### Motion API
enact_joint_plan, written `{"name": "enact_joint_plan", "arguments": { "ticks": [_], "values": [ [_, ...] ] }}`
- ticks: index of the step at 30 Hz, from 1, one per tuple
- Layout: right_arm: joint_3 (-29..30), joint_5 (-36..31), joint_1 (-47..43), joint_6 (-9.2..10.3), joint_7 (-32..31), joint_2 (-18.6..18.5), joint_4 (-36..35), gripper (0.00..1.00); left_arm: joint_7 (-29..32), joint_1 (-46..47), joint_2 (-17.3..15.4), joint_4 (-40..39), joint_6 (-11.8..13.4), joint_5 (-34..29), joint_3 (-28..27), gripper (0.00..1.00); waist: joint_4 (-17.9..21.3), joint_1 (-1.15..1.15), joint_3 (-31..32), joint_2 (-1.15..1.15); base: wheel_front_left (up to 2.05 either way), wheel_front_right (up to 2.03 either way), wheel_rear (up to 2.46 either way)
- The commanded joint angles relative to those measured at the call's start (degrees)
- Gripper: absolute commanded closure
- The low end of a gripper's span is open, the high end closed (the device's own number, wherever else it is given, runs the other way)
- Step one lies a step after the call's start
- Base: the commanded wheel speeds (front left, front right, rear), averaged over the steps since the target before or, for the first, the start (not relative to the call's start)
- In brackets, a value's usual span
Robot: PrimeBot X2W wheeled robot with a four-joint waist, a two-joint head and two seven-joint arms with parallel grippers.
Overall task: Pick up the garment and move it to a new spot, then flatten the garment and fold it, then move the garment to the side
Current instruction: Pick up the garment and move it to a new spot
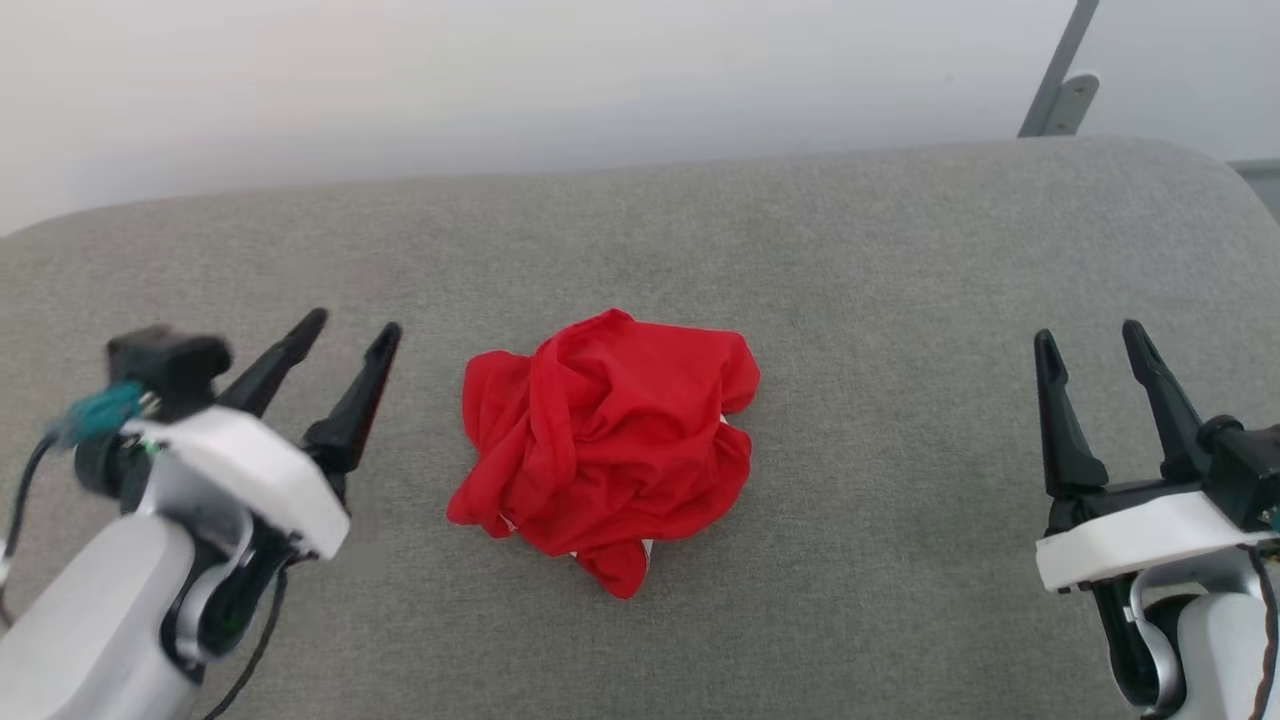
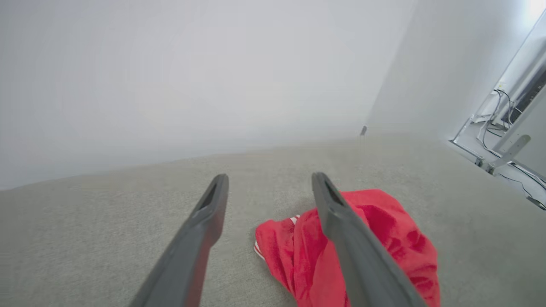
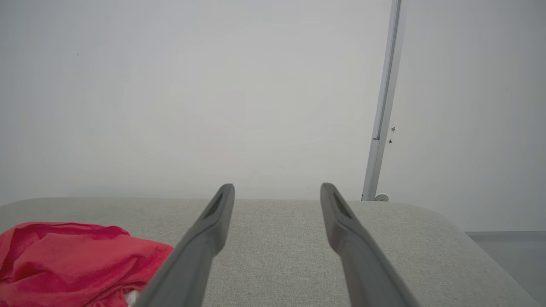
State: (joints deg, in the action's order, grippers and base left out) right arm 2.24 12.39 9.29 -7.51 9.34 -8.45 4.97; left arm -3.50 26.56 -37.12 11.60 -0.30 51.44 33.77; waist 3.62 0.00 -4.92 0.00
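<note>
The garment [image 1: 605, 445] lies as a crumpled red heap in the middle of the grey padded surface [image 1: 900, 260], with small bits of white showing at its lower edge. My left gripper [image 1: 352, 333] hovers open to the left of it, apart from the cloth, nothing between its fingers. In the left wrist view the garment [image 2: 384, 238] sits low and right, partly behind my right-hand finger [image 2: 345, 230]. My right gripper [image 1: 1090, 338] stands open far to the right, empty. The right wrist view catches the garment [image 3: 68, 260] at the lower left.
A pale wall runs behind the surface's far edge. A grey metal post [image 1: 1060, 90] rises at the back right corner, seen as a white pole [image 3: 384, 102] in the right wrist view. Cables and a frame [image 2: 503, 128] lie beyond the right end.
</note>
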Motion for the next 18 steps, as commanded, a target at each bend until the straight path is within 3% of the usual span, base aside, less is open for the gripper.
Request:
{"name": "enact_joint_plan", "arguments": {
  "ticks": [1,6,11,18],
  "values": [
    [0.09,0.40,-0.58,0.04,0.08,-0.17,-0.05,0.00,-2.44,-1.93,-0.89,-1.27,1.01,-0.46,-1.15,0.00,-0.47,0.00,0.61,0.00,0.00,0.00,0.00],
    [0.33,0.59,-1.63,0.03,-0.07,-0.62,-0.11,0.00,-9.27,-8.27,-2.95,-5.65,4.14,-2.00,-4.14,0.00,-1.11,0.00,1.73,0.00,0.00,0.00,0.00],
    [0.70,0.64,-2.33,0.03,-0.16,-0.90,-0.52,0.00,-11.28,-13.32,-3.78,-9.02,6.15,-3.18,-7.70,0.00,-1.49,0.00,2.27,0.00,0.00,0.00,0.00],
    [1.47,0.71,-3.59,0.04,0.43,-0.70,-0.54,0.00,-11.73,-23.09,-0.85,-14.43,7.50,-6.73,-17.78,0.00,-1.94,0.00,2.72,0.00,0.00,0.00,0.00]
  ]
}}
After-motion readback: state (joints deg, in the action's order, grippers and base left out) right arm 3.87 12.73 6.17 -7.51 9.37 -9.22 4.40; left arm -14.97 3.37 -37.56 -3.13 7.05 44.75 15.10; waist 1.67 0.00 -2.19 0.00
